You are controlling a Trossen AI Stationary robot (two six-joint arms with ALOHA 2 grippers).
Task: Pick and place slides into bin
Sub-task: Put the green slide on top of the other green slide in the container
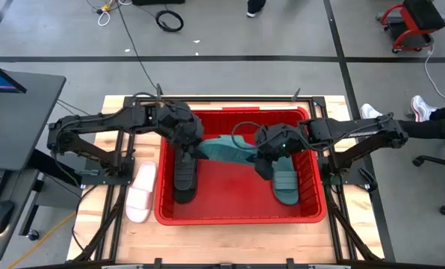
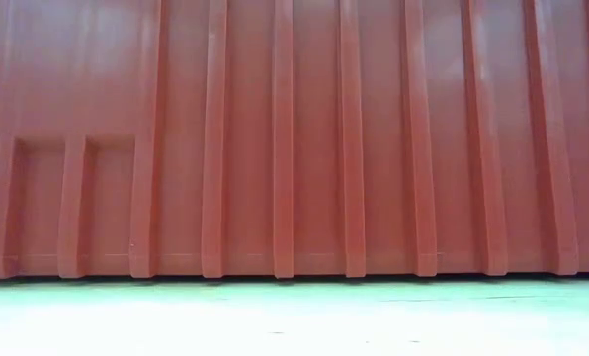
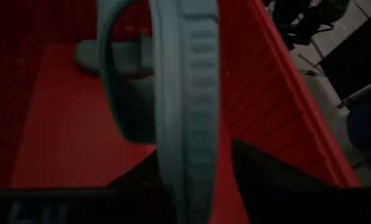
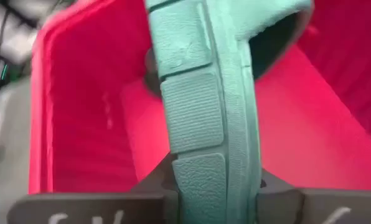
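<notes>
The right gripper [image 1: 258, 153] clamps one teal slide [image 1: 226, 148] above the bin [image 1: 237, 215] as the left gripper lets go of it.

High view looked straight down on the whole table [image 1: 230, 246], bin [image 1: 237, 215] at centre, arms entering from 9 and 3 o'clock. Low view sat at tabletop height, jammed close against the bin's ribbed outer wall [image 2: 294, 138]. Both wrist views looked into the bin from close range, each along a teal slide [image 3: 192, 106] [image 4: 210, 106]; all four views shared the bin.
</notes>
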